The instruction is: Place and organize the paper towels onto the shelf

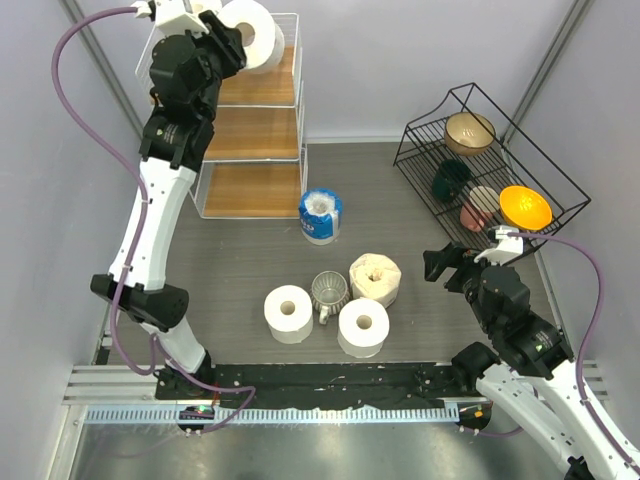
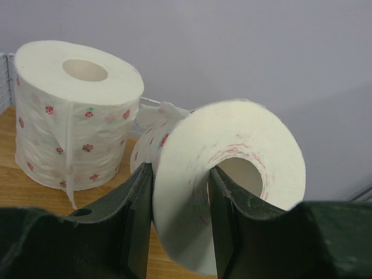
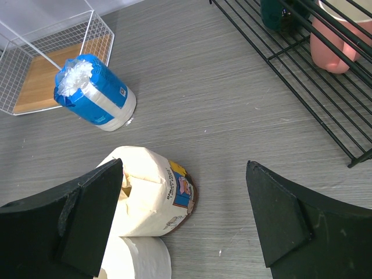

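Note:
My left gripper (image 1: 232,38) is up at the top tier of the white wire shelf (image 1: 255,130), shut on a red-dotted paper towel roll (image 2: 244,139); one finger (image 2: 224,209) is inside its core and the other outside its wall. A second red-dotted roll (image 2: 75,110) stands upright on the top board (image 2: 17,192). On the table lie a blue-wrapped roll (image 1: 320,215), a cream ragged roll (image 1: 375,278) and two white rolls (image 1: 288,312) (image 1: 363,325). My right gripper (image 3: 183,174) hangs open above the table just right of the cream roll (image 3: 148,197), holding nothing.
A clear glass mug (image 1: 328,292) stands between the white rolls and the cream one. A black wire rack (image 1: 490,170) with bowls and cups sits at the back right. Walls close in on the left, back and right sides.

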Available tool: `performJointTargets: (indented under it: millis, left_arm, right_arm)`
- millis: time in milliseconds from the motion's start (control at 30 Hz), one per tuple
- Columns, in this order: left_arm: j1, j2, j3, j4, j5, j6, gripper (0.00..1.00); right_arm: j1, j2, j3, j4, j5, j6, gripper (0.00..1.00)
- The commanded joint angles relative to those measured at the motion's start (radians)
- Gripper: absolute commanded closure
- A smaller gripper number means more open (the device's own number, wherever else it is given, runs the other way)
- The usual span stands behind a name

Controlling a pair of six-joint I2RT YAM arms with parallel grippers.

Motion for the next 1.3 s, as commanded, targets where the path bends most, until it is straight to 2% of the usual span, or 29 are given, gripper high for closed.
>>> performJointTargets:
  millis: [0, 333, 400, 600, 800, 1100, 1267]
  left_arm:
    - [0.027, -0.002, 0.037, 0.085, 0.025, -0.035, 0.65]
    - [0.041, 0.03, 0.05, 0.065, 0.046, -0.074, 0.58]
    - [0.041, 0.037, 0.054, 0.065, 0.042, -0.075, 0.5]
    - [0.041, 0.047, 0.076, 0.058, 0.034, -0.08, 0.36]
    - [0.046, 0.038, 0.082, 0.062, 0.032, -0.074, 0.33]
    - [0.06, 0.089, 0.099, 0.059, 0.055, -0.093, 0.34]
    - [0.064, 0.136, 0.171, 0.065, 0.071, -0.101, 0.34]
  right_arm:
    - [0.004, -0.004, 0.005, 0.037, 0.022, 0.004, 0.08]
    - [0.004, 0.003, 0.004, 0.037, 0.024, 0.002, 0.08]
    - [0.004, 0.0, 0.008, 0.035, 0.03, -0.001, 0.08]
    - [0.004, -0.004, 0.01, 0.032, 0.029, -0.002, 0.08]
    - [0.004, 0.006, 0.01, 0.034, 0.024, -0.001, 0.08]
    - [0.004, -0.005, 0.018, 0.02, 0.03, 0.001, 0.08]
    - [0.004, -0.004, 0.021, 0.019, 0.03, 0.001, 0.08]
